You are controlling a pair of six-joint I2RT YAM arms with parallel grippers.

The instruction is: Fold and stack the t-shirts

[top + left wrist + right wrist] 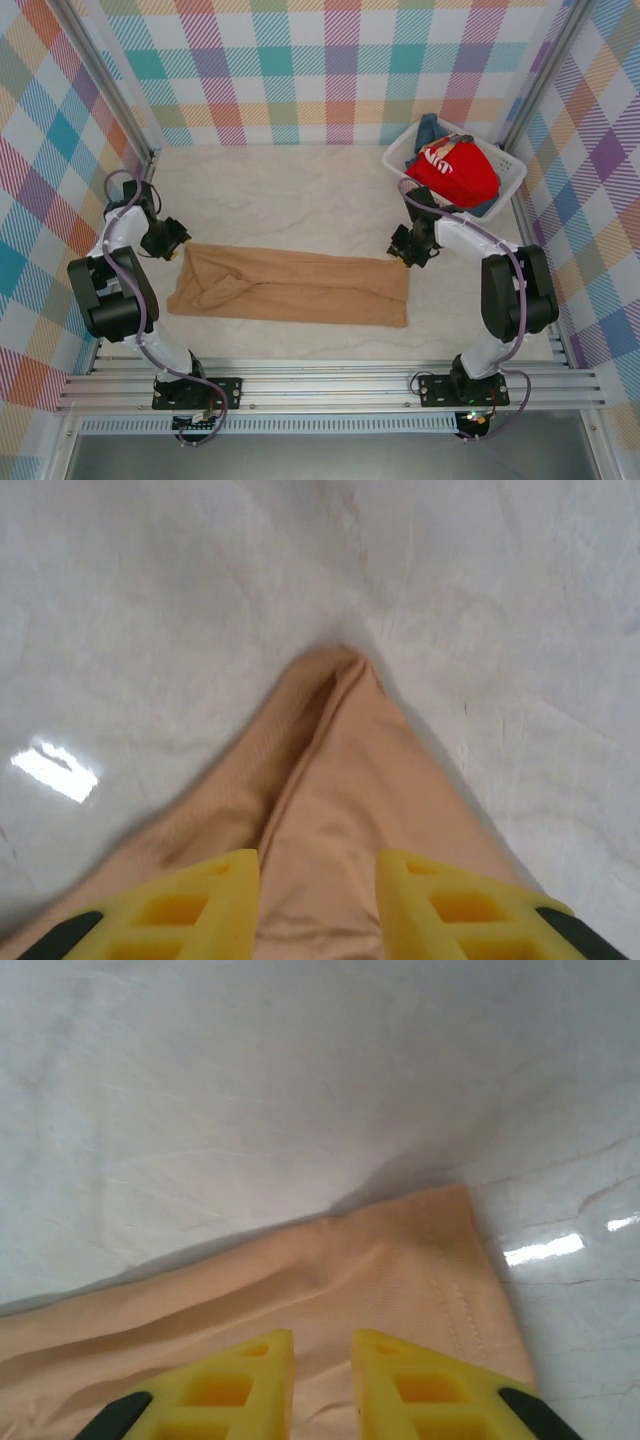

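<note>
1. the tan shirt (290,285) lies flat as a long folded band across the middle of the table (300,190), running from left to right in the overhead view.
2. the left gripper (178,240) sits at the band's upper left end, where the cloth bunches into folds.
3. in the left wrist view the left gripper (318,880) has its yellow fingers spread apart at the bottom of the frame, with the tan shirt (340,780) showing in the gap and tapering to a rounded tip at mid frame.
4. the right gripper (400,258) is at the band's upper right corner.
5. in the right wrist view the right gripper (323,1360) shows only a narrow gap between its fingers, above the tan shirt (380,1260) near its stitched hem; i cannot tell whether it pinches the cloth.
6. a white basket (515,175) stands in the upper right of the overhead view, holding a red shirt (455,170) with white lettering on top and a blue shirt (428,130) at its far edge.
</note>
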